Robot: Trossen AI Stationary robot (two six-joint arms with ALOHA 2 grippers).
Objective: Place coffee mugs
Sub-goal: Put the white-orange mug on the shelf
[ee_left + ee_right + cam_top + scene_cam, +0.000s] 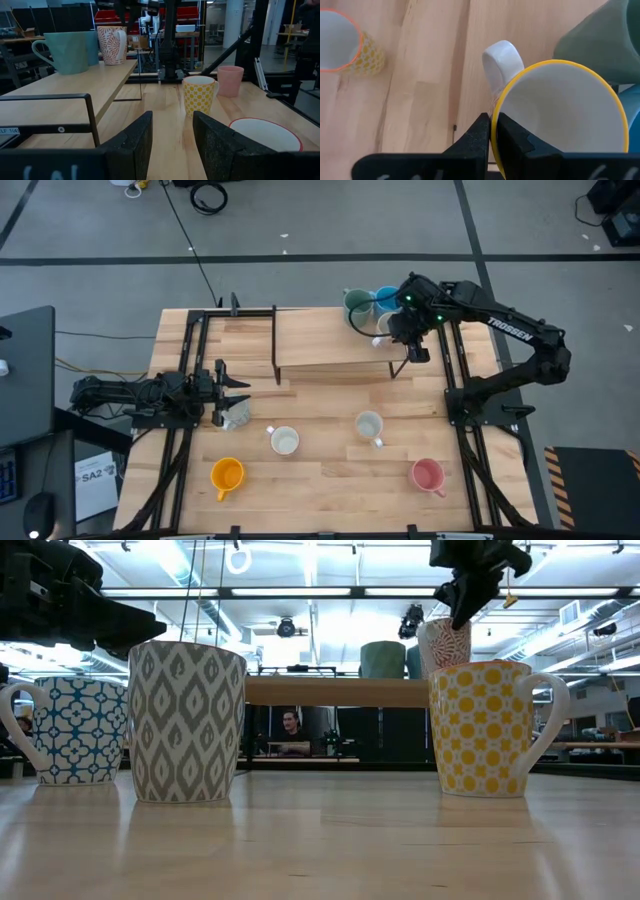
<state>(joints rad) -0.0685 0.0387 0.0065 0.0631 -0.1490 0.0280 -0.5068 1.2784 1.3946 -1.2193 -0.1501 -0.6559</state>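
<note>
A: From above, the right gripper [398, 332] is over the raised shelf [320, 340] at the bench's far right, fingers pinched on the rim of a leaf-patterned mug [384, 326], right beside the dark green mug [357, 305] and the blue mug [385, 299].

B: And the left gripper [235, 387] waits near the bench's left edge, fingers spread, with a blue-patterned mug [236, 414] just beside it. Orange mug [227, 475], a cream mug [284, 441], a pale mug [369, 425] and the pink mug [427, 474] sit along the near half of the bench [330, 495].

A: Down at table height, the grey-patterned mug [186, 720] stands upright, big in front.

B: Left wrist view: fingers [131, 145] apart, nothing between them; green mug [67, 50] and leaf-patterned one [111, 44] up on the shelf.

A: Right wrist view: the gripper [493, 135] clamps that mug's yellow rim [555, 66], one finger inside and one outside, next to its white handle [502, 60].
</note>
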